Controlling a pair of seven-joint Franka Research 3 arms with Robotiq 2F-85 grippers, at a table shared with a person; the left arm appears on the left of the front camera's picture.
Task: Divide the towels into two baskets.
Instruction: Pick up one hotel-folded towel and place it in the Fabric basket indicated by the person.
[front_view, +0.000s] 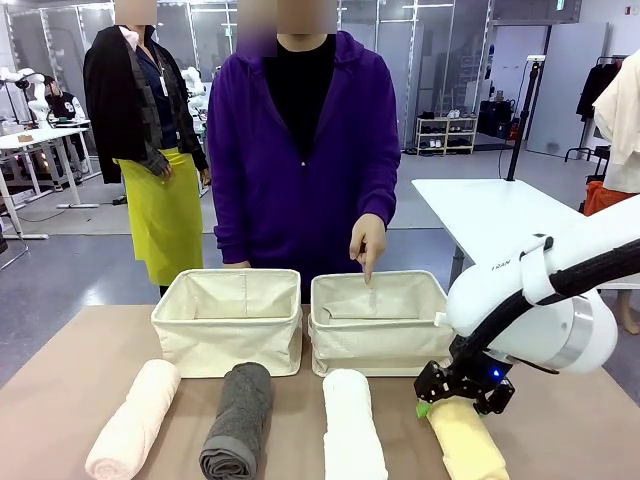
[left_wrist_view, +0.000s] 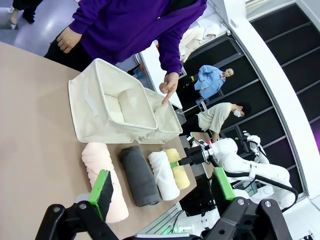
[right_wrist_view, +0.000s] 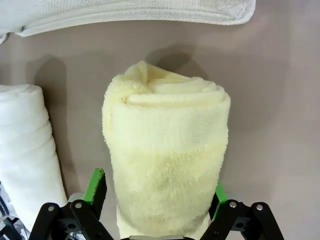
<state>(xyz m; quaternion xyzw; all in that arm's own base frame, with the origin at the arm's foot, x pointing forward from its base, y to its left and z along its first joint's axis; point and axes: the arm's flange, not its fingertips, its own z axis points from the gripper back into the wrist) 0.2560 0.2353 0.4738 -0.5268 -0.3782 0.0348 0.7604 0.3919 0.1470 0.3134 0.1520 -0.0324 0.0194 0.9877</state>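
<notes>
Four rolled towels lie in a row on the table: pale pink (front_view: 130, 420), dark grey (front_view: 238, 420), white (front_view: 352, 430) and yellow (front_view: 468, 445). Behind them stand two cream baskets, left (front_view: 228, 325) and right (front_view: 380, 335), both with nothing inside. My right gripper (front_view: 455, 400) is down over the far end of the yellow towel (right_wrist_view: 167, 150). Its green pads (right_wrist_view: 95, 187) are closing on the roll's sides, and the roll still rests on the table. My left gripper (left_wrist_view: 162, 185) hangs open high above the table, pointing nearly level out across the towels and baskets.
A person in a purple hoodie stands at the far side and points a finger (front_view: 367, 245) down into the right basket. The white towel (right_wrist_view: 25, 140) lies close beside the yellow one. Bare tabletop lies to the right of the yellow towel.
</notes>
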